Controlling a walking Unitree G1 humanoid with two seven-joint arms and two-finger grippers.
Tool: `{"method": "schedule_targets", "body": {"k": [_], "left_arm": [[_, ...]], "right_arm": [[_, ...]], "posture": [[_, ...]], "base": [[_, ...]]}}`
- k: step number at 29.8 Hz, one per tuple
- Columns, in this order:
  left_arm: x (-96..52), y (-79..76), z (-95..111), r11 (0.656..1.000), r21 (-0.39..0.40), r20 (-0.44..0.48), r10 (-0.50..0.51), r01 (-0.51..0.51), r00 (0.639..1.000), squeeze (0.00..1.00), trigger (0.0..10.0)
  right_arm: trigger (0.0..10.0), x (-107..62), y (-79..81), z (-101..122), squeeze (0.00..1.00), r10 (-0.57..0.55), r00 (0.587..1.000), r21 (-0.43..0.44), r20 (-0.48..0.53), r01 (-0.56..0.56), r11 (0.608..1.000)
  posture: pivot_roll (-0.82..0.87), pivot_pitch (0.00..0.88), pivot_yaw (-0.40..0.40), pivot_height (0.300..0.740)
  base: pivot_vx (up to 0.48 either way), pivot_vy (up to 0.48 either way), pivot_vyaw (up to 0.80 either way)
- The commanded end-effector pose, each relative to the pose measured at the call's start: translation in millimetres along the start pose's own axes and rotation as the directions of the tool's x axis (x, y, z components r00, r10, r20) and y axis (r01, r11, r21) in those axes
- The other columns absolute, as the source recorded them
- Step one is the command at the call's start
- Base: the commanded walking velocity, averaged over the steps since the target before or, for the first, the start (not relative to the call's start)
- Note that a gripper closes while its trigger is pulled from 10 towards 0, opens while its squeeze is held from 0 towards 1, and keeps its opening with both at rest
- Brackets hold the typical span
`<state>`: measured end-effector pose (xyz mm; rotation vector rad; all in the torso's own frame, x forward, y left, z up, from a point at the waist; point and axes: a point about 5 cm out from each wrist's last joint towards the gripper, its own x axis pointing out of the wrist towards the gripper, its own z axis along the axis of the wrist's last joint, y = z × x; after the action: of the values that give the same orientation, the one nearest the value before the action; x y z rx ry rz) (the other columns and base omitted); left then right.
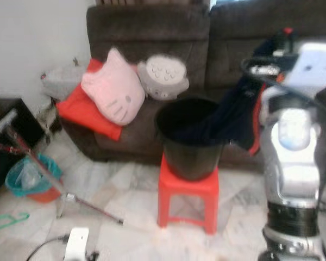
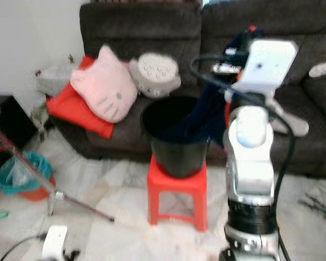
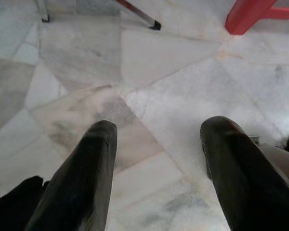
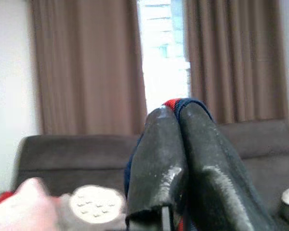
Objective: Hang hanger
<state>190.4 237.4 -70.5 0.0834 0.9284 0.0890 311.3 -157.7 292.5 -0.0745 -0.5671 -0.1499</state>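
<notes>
My right arm is raised in front of the sofa. Its gripper is shut on a dark navy garment with red trim. The garment hangs from the gripper down into a black bucket standing on a red stool. A green hanger lies on the floor at the far left, well away from both grippers. My left gripper hangs low over the marble floor, open, with nothing between its fingers.
A brown sofa holds a pink cat cushion, a grey round cushion and a red cushion. A leaning metal stand with red poles and a teal basket are on the floor at left.
</notes>
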Motion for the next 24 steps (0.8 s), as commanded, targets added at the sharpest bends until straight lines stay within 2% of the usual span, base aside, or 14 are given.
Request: {"method": "schedule_targets", "body": {"k": [1, 16, 18, 24], "left_arm": [[0.0, 0.9, -0.3, 1.0, 0.01, -0.005, 0.01, -0.01, 1.0, 0.0, 10.0], [0.9, -2.7, 1.8, 1.0, 0.012, -0.006, 0.006, -0.006, 1.0, 0.0, 10.0], [1.3, -1.7, 5.0, 1.0, 0.011, 0.001, 0.006, -0.006, 1.0, 0.0, 10.0], [0.4, 13.9, 12.8, 1.0, 0.006, 0.013, 0.022, -0.022, 1.0, 0.0, 10.0]], "right_arm": [[10.0, 3.7, -1.6, 10.8, 0.0, -0.006, 0.999, -0.001, 0.046, 0.006, 1.0], [10.0, 5.5, -4.2, 14.3, 0.0, -0.019, 0.997, -0.022, 0.08, 0.021, 1.0], [10.0, 5.4, 1.0, 24.9, 0.0, 0.018, 0.989, -0.036, 0.146, -0.013, 0.999], [10.0, -1.3, 21.9, 53.1, 0.0, 0.167, 0.941, 0.07, 0.294, -0.195, 0.978]], "posture": [[-0.08, 0.0, 0.09, 0.74], [-0.08, 0.0, 0.091, 0.74], [-0.08, 0.0, 0.091, 0.74], [-0.08, 0.0, 0.092, 0.74]], "base": [[0.0, 0.0, 0.0], [0.0, 0.0, 0.0], [0.0, 0.0, 0.0], [0.0, 0.0, 0.0]]}}
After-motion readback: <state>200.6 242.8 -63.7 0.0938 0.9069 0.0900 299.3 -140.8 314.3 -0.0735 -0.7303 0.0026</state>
